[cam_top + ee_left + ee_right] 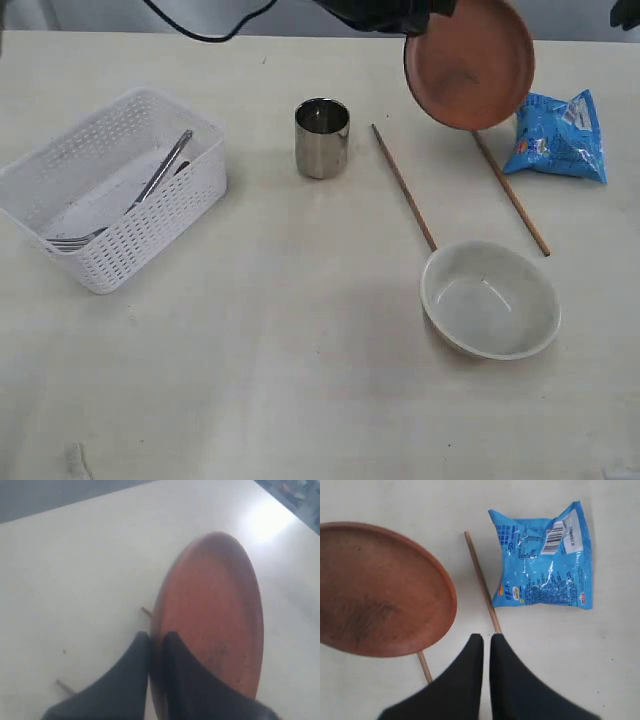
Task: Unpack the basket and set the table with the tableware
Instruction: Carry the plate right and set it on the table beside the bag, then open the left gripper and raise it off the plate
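My left gripper (157,636) is shut on the rim of the brown round plate (210,610), which hangs tilted in the air above the table's far right part (469,62). The right gripper (486,637) hovers shut and holds nothing, over one end of a wooden chopstick (481,580). The white basket (185,195) stands at the left with a steel knife and fork (160,175) inside. On the table (280,330) are a steel cup (322,137), two chopsticks (404,187) (511,193) and an off-white bowl (490,298).
A blue snack bag (558,137) lies at the far right, beside the right chopstick; the right wrist view shows the bag (542,560) close to the fingers. The plate hides part of the other chopstick (425,667).
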You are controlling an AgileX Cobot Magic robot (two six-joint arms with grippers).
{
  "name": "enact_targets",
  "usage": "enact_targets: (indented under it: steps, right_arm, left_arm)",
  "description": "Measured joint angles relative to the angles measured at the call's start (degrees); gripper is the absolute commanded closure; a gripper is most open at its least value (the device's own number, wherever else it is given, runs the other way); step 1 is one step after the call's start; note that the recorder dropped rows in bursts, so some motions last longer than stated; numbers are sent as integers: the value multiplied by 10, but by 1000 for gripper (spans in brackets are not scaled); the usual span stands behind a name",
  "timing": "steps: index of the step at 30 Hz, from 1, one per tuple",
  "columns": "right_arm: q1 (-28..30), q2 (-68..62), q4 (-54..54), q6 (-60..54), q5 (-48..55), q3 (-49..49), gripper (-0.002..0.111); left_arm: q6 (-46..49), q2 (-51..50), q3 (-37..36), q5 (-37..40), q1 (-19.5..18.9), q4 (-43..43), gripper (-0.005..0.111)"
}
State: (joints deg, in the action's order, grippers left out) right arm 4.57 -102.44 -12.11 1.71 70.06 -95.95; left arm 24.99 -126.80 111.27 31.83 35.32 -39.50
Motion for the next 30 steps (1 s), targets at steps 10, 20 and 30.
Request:
enact_targets:
  steps: [10, 20, 30]
  right_arm:
    - [2, -13, -26, -21, 0, 15, 87]
    - [2, -25, -55, -40, 0, 21, 86]
    - [2, -25, -59, -43, 0, 21, 86]
  left_arm:
    - [-117, -97, 69, 50, 3, 122, 107]
    - [-128, -126, 78, 50, 5, 117, 107]
    - [-130, -131, 78, 50, 5, 113, 78]
